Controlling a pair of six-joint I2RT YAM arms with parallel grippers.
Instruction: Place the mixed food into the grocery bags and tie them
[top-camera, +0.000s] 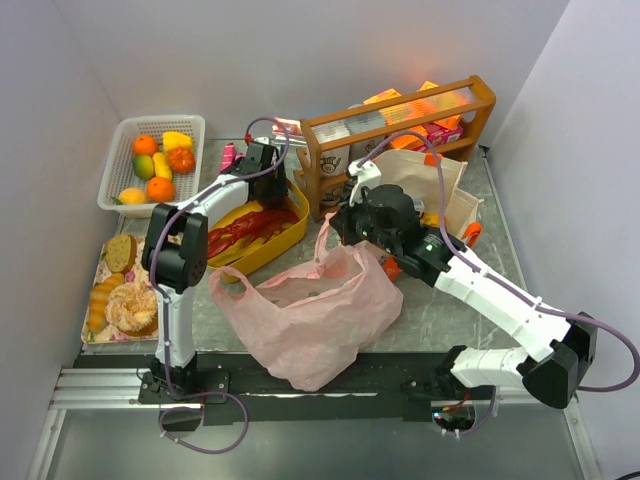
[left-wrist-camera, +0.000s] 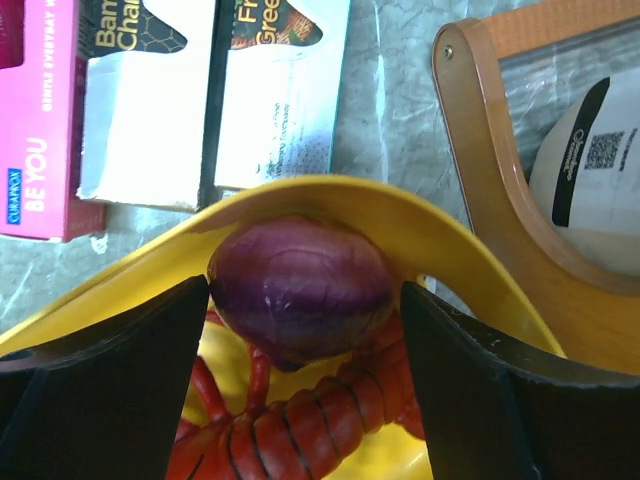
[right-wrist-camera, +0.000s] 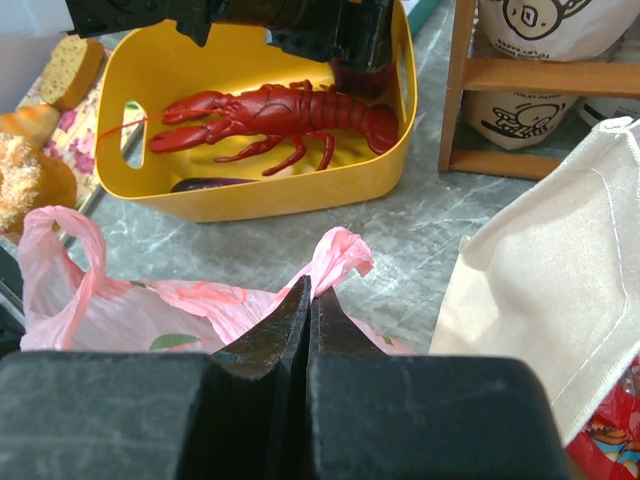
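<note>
Taking the top external view first, the pink plastic bag lay slumped at lower centre with its mouth open. The canvas tote stood at upper right, in front of the wooden rack. More fruit sat in the mesh basket at upper left. The left gripper hung over the far end of the yellow tub, and the right gripper was at the bag's upper handle. No writing was legible from this height.

In the left wrist view, the purple vegetable rested against the tub's curved wall at frame centre, above the red lobster. The fingers were spread to either side of it. Contact could not be confirmed. Its skin was glossy and rounded, so it was judged light but slippery and best taken across its widest part. The pink box at upper left read "CURAPROX BE YOU". The white cartons showed only fragments, "Bam", "Cha", "Fr", "Gree". A pouch in the rack carried a QR code.

In the right wrist view, the fingers were pressed together and appeared to pinch the bag's handle loop at frame centre. The film was judged thin, limp and easy to tear, so the handles were the proper hold. The tote filled the right edge. Its cloth looked floppy, and its mouth would need holding open. The rack pouches bore cartoon faces, with print too small to read.
</note>
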